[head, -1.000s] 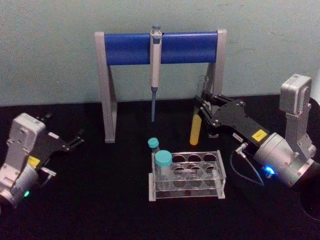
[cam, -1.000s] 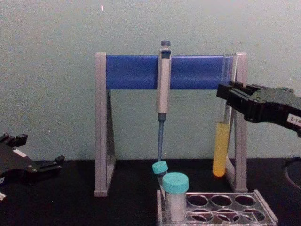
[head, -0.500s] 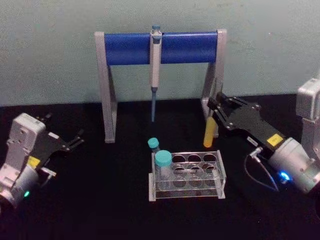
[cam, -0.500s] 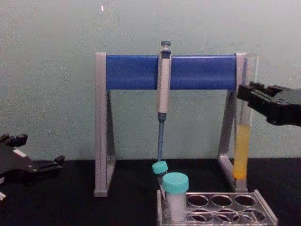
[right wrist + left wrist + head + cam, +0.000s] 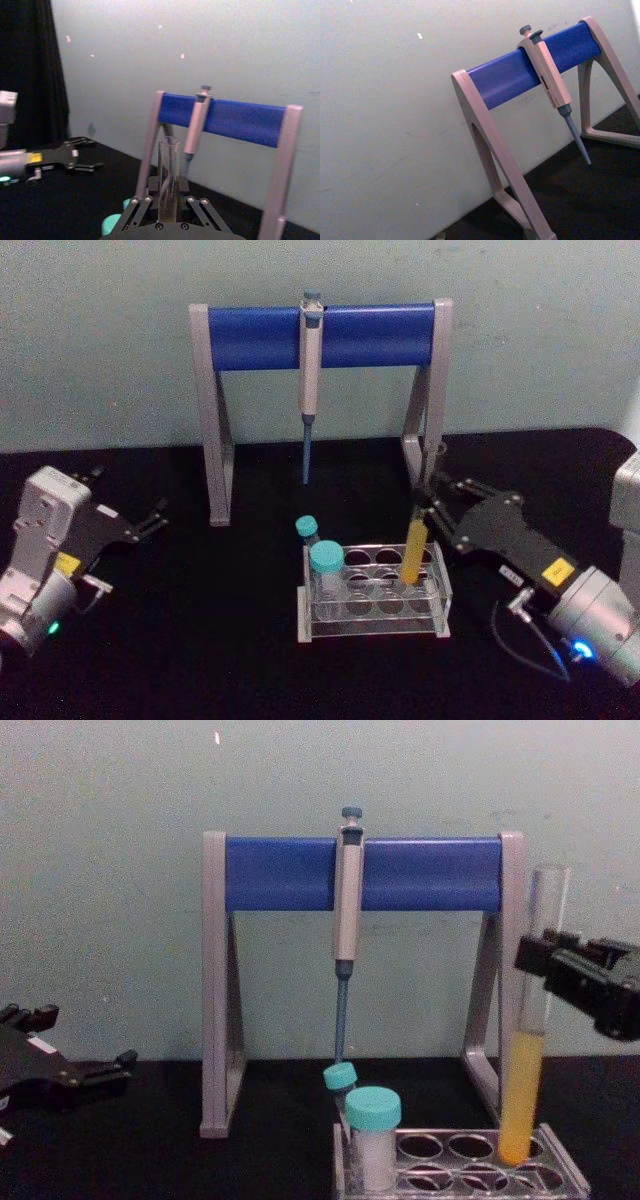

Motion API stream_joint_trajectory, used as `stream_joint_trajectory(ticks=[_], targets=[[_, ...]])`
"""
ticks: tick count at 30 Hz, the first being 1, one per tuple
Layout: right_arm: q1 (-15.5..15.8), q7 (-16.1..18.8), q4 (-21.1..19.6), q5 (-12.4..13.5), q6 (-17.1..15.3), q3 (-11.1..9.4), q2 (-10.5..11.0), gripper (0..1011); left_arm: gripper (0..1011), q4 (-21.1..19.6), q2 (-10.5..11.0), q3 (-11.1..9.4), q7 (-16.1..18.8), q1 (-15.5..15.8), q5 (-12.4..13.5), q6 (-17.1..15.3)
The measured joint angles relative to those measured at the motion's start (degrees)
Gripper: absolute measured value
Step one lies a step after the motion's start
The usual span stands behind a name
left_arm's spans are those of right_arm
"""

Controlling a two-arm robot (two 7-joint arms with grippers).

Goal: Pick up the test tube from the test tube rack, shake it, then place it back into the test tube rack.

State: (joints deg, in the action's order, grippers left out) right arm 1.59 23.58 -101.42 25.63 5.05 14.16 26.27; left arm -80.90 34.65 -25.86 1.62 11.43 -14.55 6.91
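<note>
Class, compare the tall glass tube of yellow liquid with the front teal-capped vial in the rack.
The tall clear glass tube is thin and capless; the short front teal-capped vial is wider. The right gripper grips the tube; the vial stands ungripped. Both are upright.

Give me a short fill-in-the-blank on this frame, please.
The test tube is clamped in the ___ gripper. Its liquid is ___. Its bottom is at the test tube rack's back-___ hole. The idle left gripper, left of the pipette stand, is ___.
Missing: right; yellow; right; open.
</note>
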Motion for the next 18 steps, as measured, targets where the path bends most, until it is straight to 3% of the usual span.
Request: stream_joint_trajectory(ticks=[6,13,18], targets=[[-1.09,1.82,0.55,0.37,-0.06,2.24,-0.45,227,1001,0.00,0.00,0.00,0.00,0.00,0.00,0.00],[-5.71,3.25,3.99,0.18,0.28,5.19,-2.02,227,1001,0.00,0.00,0.00,0.00,0.00,0.00,0.00],[-8.34,3.44,6.21,-0.20,0.66,5.93,-2.80,227,1001,0.00,0.00,0.00,0.00,0.00,0.00,0.00]])
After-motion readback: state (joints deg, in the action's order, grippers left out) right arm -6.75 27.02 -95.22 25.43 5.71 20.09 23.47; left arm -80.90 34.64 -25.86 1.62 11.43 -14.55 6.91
